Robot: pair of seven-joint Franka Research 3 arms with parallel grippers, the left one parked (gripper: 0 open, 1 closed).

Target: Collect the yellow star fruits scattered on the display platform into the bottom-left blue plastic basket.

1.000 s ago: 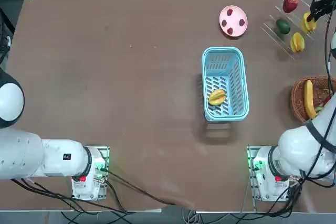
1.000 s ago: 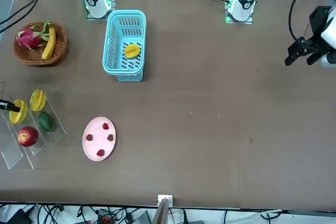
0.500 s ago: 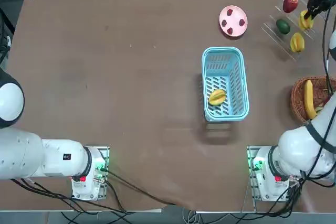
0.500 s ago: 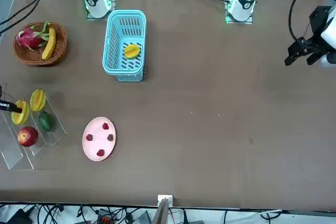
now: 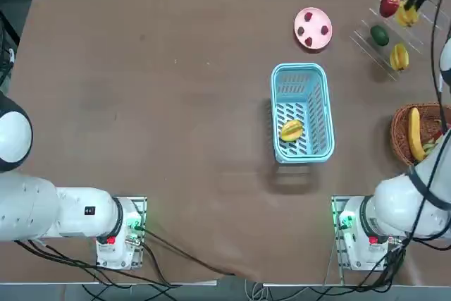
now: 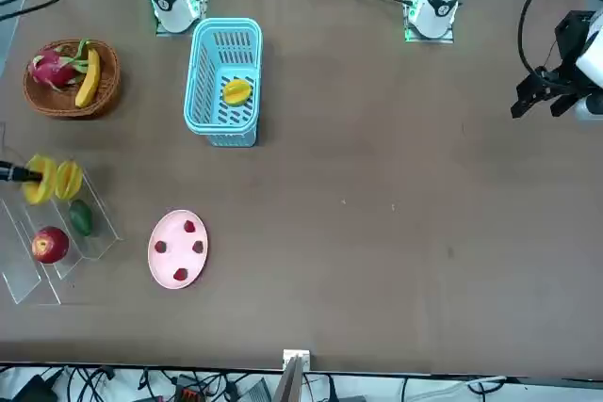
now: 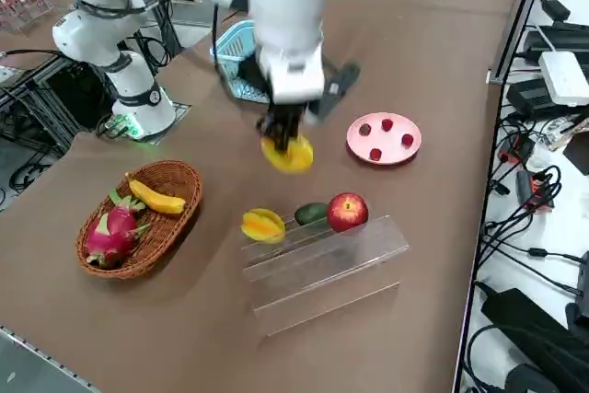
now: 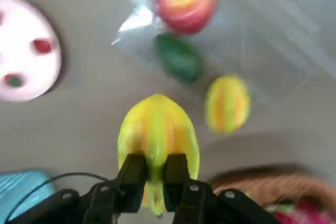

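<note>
right gripper (image 8: 155,167) clamped on 1 star fruit (image 8: 157,136), lifted above display platform (image 7: 322,260); 1 star fruit on platform (image 7: 263,225); 1 star fruit in blue plastic basket (image 5: 292,130); basket (image 5: 321,113) mid-table

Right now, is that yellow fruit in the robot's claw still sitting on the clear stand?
No, it's lifted off. The right tool is shut on the star fruit, which hangs above the table beside the display platform.
</note>
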